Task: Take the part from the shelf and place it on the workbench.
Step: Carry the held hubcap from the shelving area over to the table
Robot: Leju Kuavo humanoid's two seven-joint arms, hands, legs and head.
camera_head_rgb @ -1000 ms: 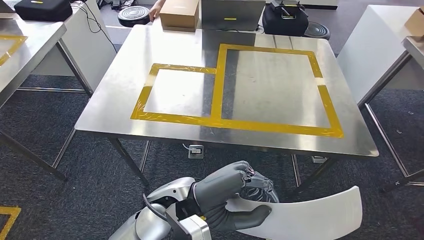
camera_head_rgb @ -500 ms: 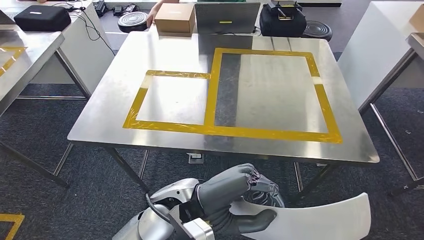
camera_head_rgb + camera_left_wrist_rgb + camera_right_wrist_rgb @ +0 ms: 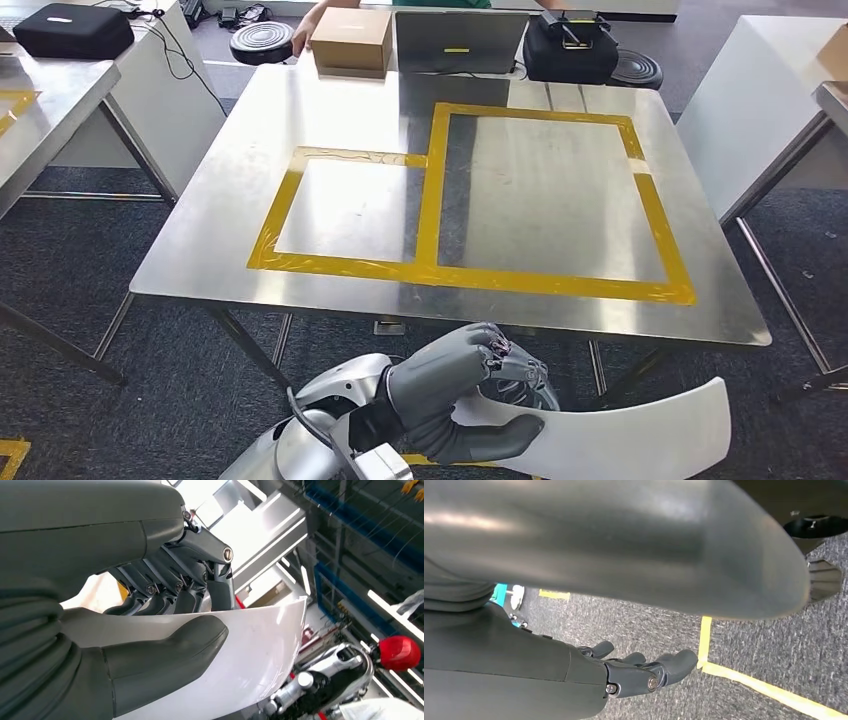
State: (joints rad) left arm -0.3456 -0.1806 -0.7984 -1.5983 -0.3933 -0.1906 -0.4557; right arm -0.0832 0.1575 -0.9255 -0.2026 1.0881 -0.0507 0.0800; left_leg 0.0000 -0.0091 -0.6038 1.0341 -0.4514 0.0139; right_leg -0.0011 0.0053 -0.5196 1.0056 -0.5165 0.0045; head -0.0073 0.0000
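Gripping the part [image 3: 610, 440], a curved white panel, the left hand [image 3: 455, 400] had its thumb [image 3: 165, 655] laid across one face and its dark fingers [image 3: 170, 592] curled behind the other. Held low before the bench [image 3: 200, 250], the part hung over the dark carpet and short of the near edge, touching nothing but the hand. Yellow tape [image 3: 430, 200] marked two adjoining rectangles on the steel top. A box [image 3: 350, 40] sat at the far edge. The right hand [image 3: 634, 672] hung over the carpet, fingers loosely apart, holding nothing.
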